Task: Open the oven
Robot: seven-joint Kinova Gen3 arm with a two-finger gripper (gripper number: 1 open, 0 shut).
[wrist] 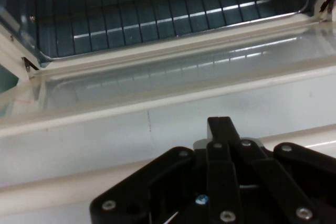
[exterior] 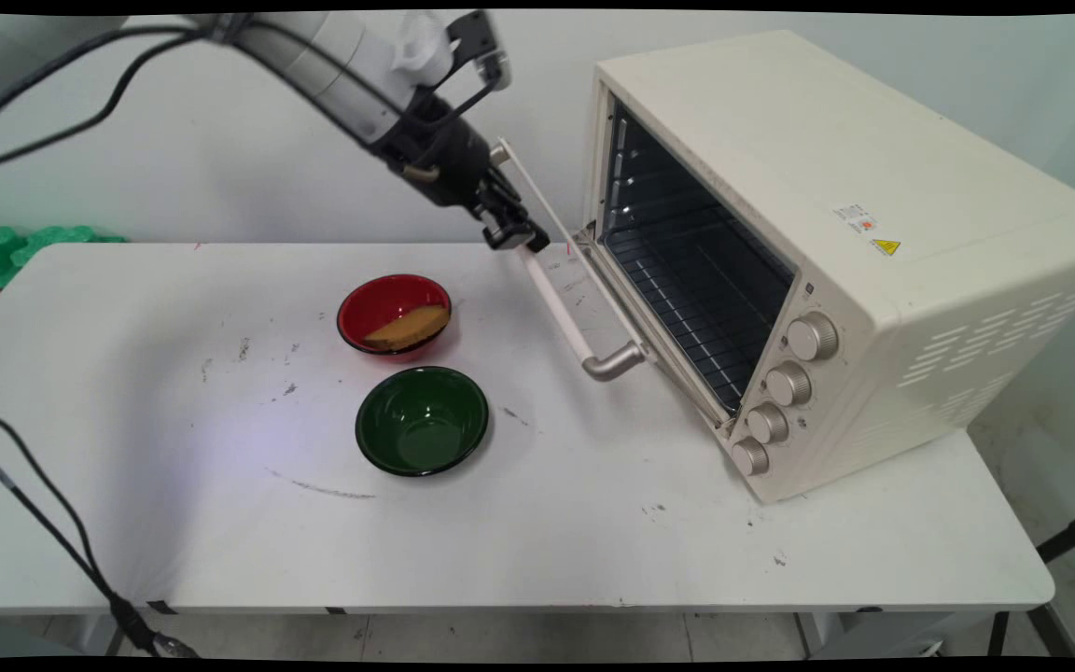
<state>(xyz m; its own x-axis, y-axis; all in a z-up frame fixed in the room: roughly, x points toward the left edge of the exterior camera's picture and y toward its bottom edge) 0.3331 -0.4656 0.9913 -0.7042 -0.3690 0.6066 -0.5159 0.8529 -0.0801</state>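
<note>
A cream toaster oven (exterior: 836, 215) stands on the right of the table with its glass door (exterior: 584, 280) swung down and open, showing the wire rack (exterior: 696, 280) inside. My gripper (exterior: 511, 231) is near the middle of the door's cream handle bar (exterior: 558, 313), touching or just above it; its fingers are shut together with nothing seen between them. In the hand view the fingertips (wrist: 224, 129) lie over the door's cream frame (wrist: 105, 129), with the glass pane (wrist: 173, 77) and the rack (wrist: 157, 19) beyond.
A red bowl (exterior: 379, 303) holding a brown piece of bread (exterior: 409, 327) sits left of the door. A green empty bowl (exterior: 422, 421) is in front of it. Four knobs (exterior: 780, 387) line the oven's front. Black cables hang at the left.
</note>
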